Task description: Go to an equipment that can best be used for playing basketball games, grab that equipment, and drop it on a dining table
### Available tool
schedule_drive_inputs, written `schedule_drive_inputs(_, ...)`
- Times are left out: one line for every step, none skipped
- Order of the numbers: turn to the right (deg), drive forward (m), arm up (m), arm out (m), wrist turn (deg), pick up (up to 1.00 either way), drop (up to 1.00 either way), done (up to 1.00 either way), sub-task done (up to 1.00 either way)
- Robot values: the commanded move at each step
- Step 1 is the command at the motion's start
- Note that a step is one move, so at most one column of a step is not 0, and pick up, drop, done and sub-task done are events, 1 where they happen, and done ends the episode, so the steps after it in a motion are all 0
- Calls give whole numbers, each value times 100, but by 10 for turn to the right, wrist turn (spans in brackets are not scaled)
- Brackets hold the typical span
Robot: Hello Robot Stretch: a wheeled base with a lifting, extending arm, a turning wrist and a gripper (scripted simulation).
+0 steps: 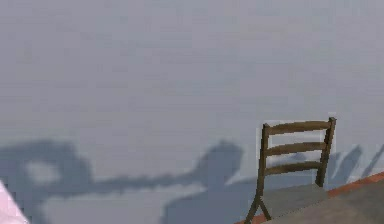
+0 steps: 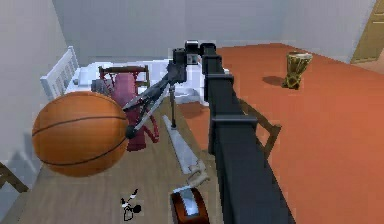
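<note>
forward facing wall (image 1: 150, 60), side overlooking table (image 2: 70, 202)

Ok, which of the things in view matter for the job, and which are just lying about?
For the job:
basketball
gripper, beside the ball
wooden table

Lying about:
wooden chair by the wall
red-draped chair
brown drum-like piece on the orange floor
reddish box on the tabletop

arm (image 2: 235, 140): stretched out | claw (image 2: 130, 131): slanting toward lower left
</note>
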Motion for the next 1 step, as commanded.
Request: schedule_drive_inputs(0, 0, 0, 0, 450, 0, 0, 0, 0)
